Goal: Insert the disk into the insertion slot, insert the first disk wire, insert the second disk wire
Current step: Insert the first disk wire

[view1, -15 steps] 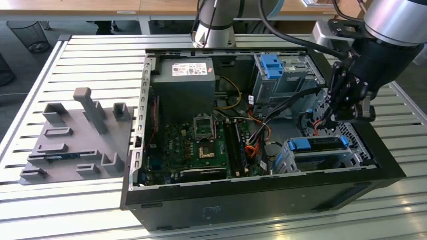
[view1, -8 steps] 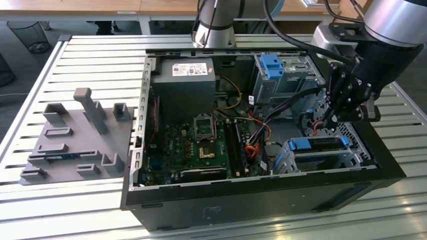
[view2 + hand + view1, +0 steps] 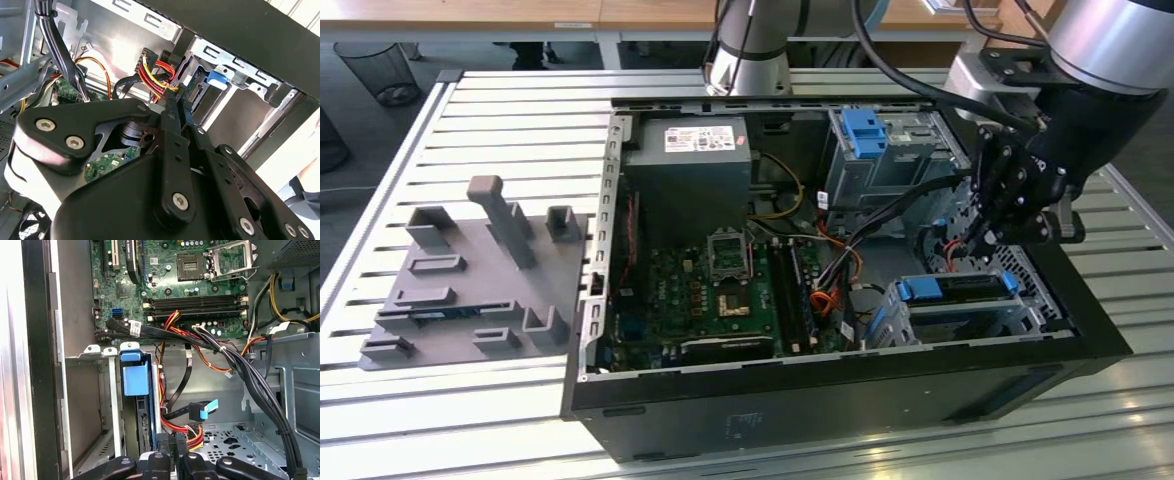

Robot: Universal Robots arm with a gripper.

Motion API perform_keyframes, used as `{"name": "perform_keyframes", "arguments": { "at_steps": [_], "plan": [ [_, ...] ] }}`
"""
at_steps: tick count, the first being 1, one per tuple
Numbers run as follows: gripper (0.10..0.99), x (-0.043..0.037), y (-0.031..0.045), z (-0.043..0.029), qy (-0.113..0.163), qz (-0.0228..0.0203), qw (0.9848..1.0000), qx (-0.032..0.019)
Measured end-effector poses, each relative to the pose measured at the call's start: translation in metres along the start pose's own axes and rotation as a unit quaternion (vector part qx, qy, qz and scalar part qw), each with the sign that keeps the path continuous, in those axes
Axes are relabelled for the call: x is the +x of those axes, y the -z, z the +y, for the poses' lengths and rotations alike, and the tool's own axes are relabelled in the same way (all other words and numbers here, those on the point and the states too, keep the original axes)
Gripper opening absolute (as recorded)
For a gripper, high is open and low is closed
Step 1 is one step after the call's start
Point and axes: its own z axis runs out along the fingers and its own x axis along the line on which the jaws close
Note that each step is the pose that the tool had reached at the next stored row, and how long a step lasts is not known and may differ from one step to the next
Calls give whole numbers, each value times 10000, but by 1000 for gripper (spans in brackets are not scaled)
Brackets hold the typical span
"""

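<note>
Open PC case (image 3: 854, 395) is laid on slatted table (image 3: 454, 420).
Motherboard (image 3: 707, 290) and grey power supply (image 3: 687, 170) are seen inside; a taller cage with a blue tab (image 3: 894, 155) is set near the supply; a grey fixture plate (image 3: 467, 290) is placed at the exterior view's left, beside the case.

Ext from above; wrist cams inside case (image 3: 854, 388)

Blue-framed disk (image 3: 958, 287), silver-grey insertion slot (image 3: 891, 318), red-and-yellow disk wire (image 3: 159, 75)
</note>
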Motion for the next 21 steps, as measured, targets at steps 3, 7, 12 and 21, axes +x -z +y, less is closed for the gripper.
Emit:
{"name": "perform_keyframes", "arguments": {
  "at_steps": [3, 7, 12, 21],
  "plan": [
    [176, -2, 1, -16, 1, 3, 10000, -24],
    [239, -4, 1, -32, 1, 4, 10000, -45],
    [173, -4, 0, -37, 1, 4, 10000, -48],
    [173, -3, -2, -35, 226, 3, 9997, -23]
  ]
}}
